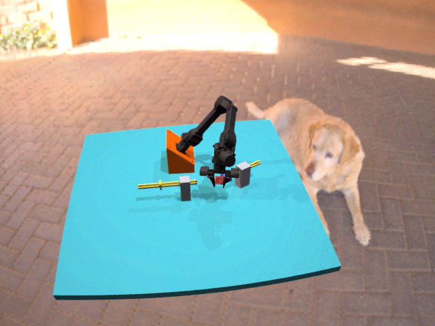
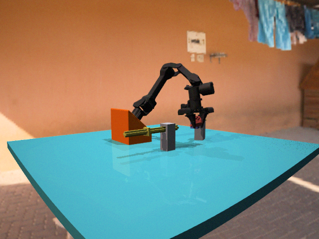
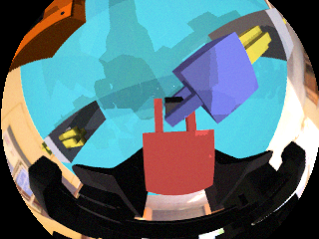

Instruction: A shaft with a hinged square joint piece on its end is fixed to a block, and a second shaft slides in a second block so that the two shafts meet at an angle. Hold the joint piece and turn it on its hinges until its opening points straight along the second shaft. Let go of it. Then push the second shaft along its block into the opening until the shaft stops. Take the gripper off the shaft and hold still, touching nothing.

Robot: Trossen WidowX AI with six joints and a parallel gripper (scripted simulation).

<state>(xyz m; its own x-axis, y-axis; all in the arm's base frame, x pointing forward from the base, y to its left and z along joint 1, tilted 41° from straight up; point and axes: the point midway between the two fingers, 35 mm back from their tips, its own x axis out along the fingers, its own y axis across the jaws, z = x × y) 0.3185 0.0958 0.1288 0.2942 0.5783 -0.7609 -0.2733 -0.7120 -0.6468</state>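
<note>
One tool (image 1: 219, 185) (image 2: 198, 126) (image 3: 171, 142), half-open around red joint (image 1: 219, 180) (image 2: 198, 120) (image 3: 178, 161)

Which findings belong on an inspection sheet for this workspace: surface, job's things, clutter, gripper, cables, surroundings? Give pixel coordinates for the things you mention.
Surface: blue table (image 1: 196, 252) (image 2: 154, 179), shadows across it.
Job's things: red joint piece (image 1: 219, 180) (image 3: 178, 161), hinged to a blue piece (image 3: 216, 77); two grey blocks, each carrying a yellow shaft; the collared shaft (image 1: 149, 185) (image 2: 136, 133) stands apart from the joint piece.
Clutter: nothing seen.
Gripper: black gripper (image 1: 219, 185) (image 2: 198, 126) (image 3: 171, 142), closed on the red joint piece.
Cables: nothing seen.
Surroundings: dog (image 1: 326, 147) lying beside the table; brick paving; orange wall; hanging laundry (image 2: 274, 25).
</note>
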